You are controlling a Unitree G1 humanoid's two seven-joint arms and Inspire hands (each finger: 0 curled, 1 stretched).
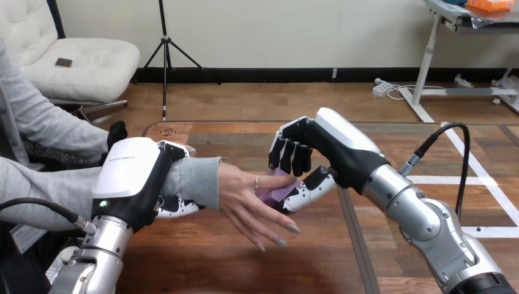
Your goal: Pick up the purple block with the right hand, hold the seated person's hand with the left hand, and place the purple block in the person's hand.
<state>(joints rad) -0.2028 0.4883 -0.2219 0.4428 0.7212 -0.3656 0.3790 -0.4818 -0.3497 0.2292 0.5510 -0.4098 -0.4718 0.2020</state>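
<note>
Now the right hand pinches the purple block at the person's palm.

The block is mostly hidden: the right hand covers its top and the person's hand hides part of it (just a purple sliver shows between them). The left hand covers the person's wrist; its fingers are partly hidden under the sleeve. The left arm and right arm are cut off by the bottom edge.
</note>
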